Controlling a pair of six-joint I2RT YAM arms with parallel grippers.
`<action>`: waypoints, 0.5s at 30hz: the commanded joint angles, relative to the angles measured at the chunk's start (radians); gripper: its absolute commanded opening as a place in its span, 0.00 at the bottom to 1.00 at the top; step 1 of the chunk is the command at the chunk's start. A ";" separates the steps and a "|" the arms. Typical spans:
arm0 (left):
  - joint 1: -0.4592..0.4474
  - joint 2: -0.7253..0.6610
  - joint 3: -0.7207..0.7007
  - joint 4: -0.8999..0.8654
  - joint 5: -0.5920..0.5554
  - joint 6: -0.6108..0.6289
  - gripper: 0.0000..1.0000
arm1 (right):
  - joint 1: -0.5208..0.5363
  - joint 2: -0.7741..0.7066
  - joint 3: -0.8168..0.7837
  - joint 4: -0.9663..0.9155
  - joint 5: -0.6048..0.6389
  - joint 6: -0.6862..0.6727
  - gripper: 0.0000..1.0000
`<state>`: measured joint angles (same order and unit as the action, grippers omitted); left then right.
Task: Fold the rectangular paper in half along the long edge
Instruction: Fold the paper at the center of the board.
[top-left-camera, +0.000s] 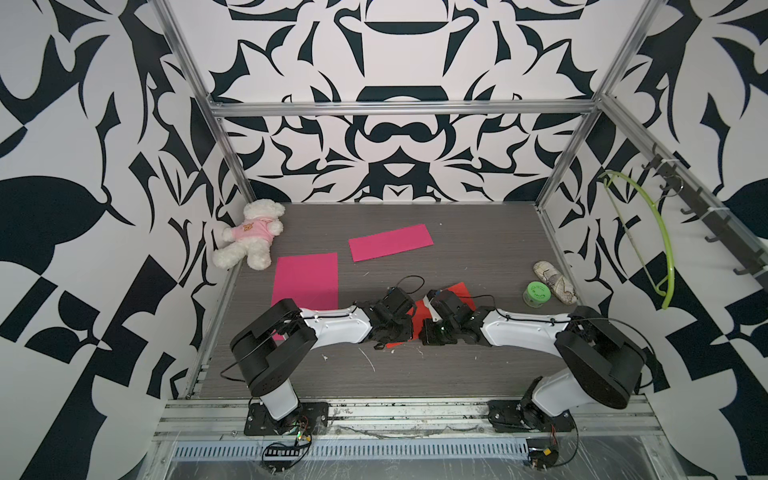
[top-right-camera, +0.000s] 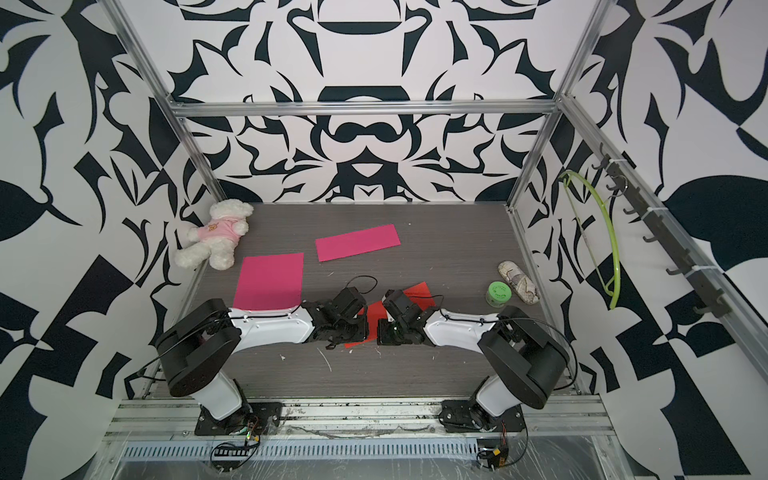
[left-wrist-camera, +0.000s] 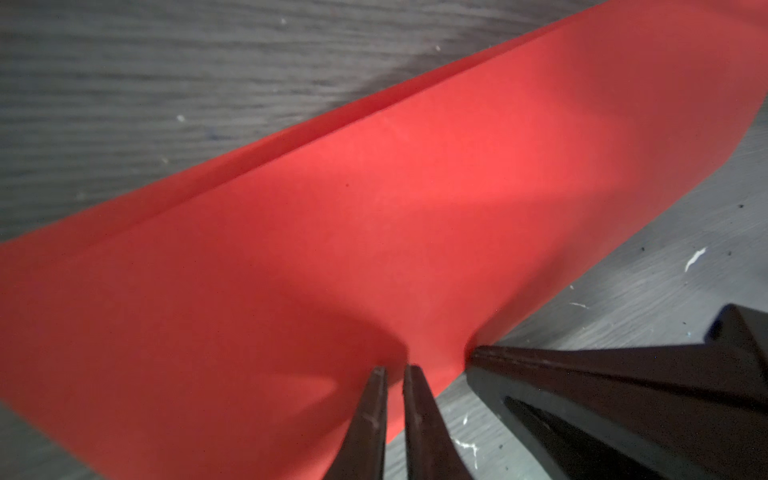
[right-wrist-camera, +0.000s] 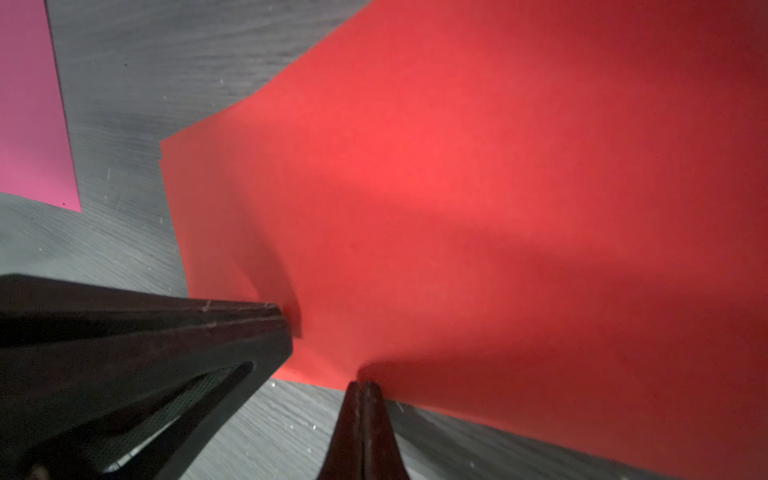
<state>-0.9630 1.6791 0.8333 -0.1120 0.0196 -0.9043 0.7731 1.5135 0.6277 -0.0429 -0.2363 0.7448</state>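
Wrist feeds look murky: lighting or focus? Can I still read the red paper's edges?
Left wrist view: red paper brightest mid-sheet, shadowed near the left gripper, edges readable. Right wrist view: same bright patch, dark shadow beside the right gripper, table blurred. Both top views: even light, arms cover most of it.

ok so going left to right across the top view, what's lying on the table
teddy bear → larger pink sheet → red paper → green jar
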 joint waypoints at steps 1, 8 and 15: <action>0.001 0.042 -0.038 -0.094 -0.004 0.025 0.15 | -0.002 -0.022 0.018 0.030 -0.025 -0.021 0.00; 0.001 0.053 -0.036 -0.095 -0.004 0.026 0.14 | -0.003 0.010 0.026 0.064 -0.043 -0.007 0.00; 0.002 0.051 -0.042 -0.104 -0.012 0.034 0.14 | -0.022 0.024 0.007 -0.008 0.025 -0.002 0.00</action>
<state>-0.9630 1.6798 0.8330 -0.1123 0.0193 -0.8886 0.7643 1.5410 0.6312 0.0036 -0.2691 0.7395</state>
